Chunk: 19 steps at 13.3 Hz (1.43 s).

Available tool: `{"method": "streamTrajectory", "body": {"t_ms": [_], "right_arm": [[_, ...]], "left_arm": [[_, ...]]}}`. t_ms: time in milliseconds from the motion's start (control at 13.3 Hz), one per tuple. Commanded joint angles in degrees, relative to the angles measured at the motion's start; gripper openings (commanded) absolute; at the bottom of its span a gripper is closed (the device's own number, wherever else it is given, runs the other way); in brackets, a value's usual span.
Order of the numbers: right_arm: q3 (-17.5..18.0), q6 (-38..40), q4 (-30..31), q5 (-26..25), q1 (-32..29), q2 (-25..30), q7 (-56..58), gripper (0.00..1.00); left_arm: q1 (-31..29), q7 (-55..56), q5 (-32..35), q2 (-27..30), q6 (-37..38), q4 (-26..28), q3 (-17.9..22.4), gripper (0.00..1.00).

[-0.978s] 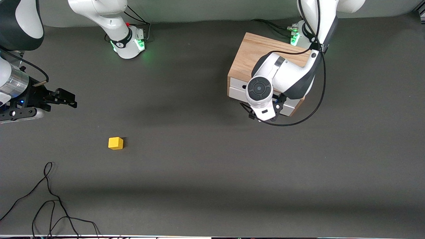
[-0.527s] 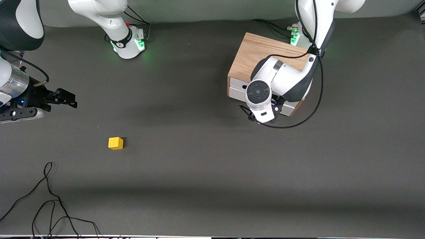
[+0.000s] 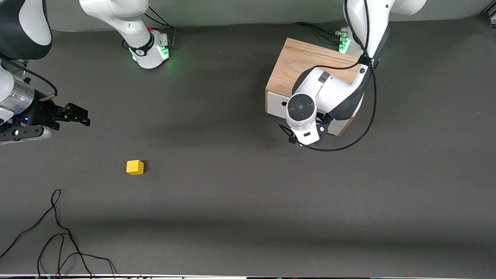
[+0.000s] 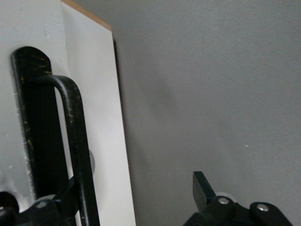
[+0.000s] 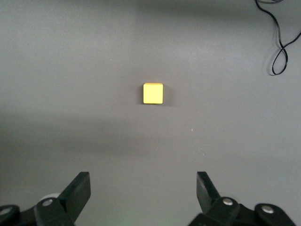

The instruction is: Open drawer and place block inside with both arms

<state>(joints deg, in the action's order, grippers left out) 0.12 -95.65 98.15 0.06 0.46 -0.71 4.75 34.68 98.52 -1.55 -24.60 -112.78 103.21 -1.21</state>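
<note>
From the front, one dark grey table holds one yellow block toward the right arm's end and one shut drawer; the left gripper spreads around the handle, while the right gripper hangs wide apart.

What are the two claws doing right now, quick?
Left gripper: open, at the drawer front, fingers either side of its handle.
Right gripper: open, empty, waiting above the table; block untouched.

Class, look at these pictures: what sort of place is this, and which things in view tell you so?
Probably a robotics lab test bench: two white arms on green-lit bases, a bare dark grey table with loose cables, and practice props only, a yellow block and a small oak drawer cabinet.
</note>
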Motion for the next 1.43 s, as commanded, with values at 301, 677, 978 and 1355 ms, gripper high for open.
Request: {"method": "streamTrajectory", "body": {"t_ms": [301, 677, 978, 1355], "right_arm": [[-0.03, -0.41, 0.03, -0.76, 0.24, -0.08, -0.71, 1.0], [0.06, -1.56, 0.29, -0.76, 0.33, -0.52, -0.71, 1.0], [0.06, -1.64, 0.38, -0.76, 0.33, -0.61, -0.71, 1.0], [0.06, -2.08, 0.73, -0.76, 0.33, -0.7, -0.71, 1.0]], "left_arm": [[0.48, 0.27, 1.11, -6.07, -0.95, -8.54, 0.59, 1.0], [0.48, 0.27, 2.16, -6.78, -4.9, -9.6, 0.59, 1.0], [0.48, 0.27, 2.08, -8.62, -6.14, -13.11, 0.68, 1.0], [0.48, 0.35, 1.99, -10.73, -6.75, -16.98, 0.86, 1.0]]}}
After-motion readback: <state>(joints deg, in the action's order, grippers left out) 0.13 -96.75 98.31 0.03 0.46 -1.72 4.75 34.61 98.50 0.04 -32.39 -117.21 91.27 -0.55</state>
